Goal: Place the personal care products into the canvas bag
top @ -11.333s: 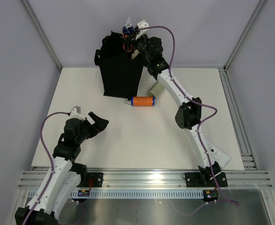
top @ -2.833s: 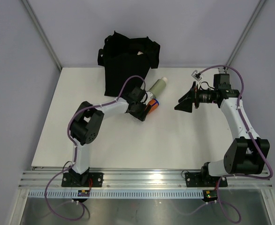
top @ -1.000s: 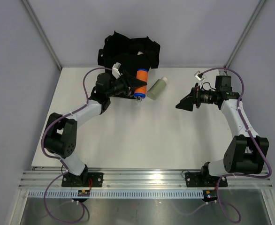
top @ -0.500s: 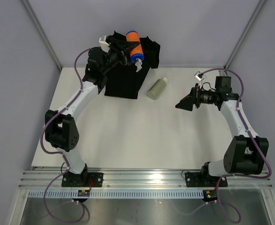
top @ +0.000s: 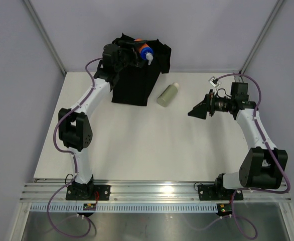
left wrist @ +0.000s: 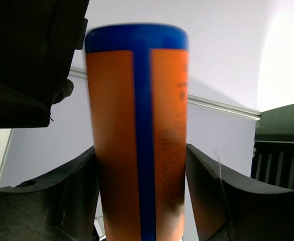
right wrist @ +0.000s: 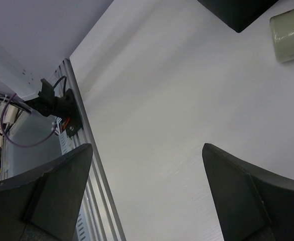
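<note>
At the near edge of the table (top: pixel 137 145), the rail (top: pixel 157 191) carries both arm bases. In the overhead view the right gripper (top: pixel 197 111) hangs above the tabletop at about 2 o'clock from the table's middle, pointing toward 9 o'clock. Only its wrist camera shows the fingers (right wrist: pixel 51 193) plainly: they are spread wide with nothing between them.

Farther back, at 1 o'clock, the sage green bottle (top: pixel 168 94) lies on its side on the table, cap toward 1 o'clock, just beside the canvas bag (top: pixel 134 83). The right wrist view catches only one end of it, and one black corner of the bag.

The bag stands at 12 o'clock against the far edge. The left arm reaches all the way to it, and the left gripper (top: pixel 132 51) is above its open mouth with the orange bottle (top: pixel 142 49), blue end toward 4 o'clock.

The left wrist camera adds the close detail: the bottle stands between the two fingers with no gap seen on either flank, but it is blurred while the fingers are sharp. Whether they pinch it cannot be told.
</note>
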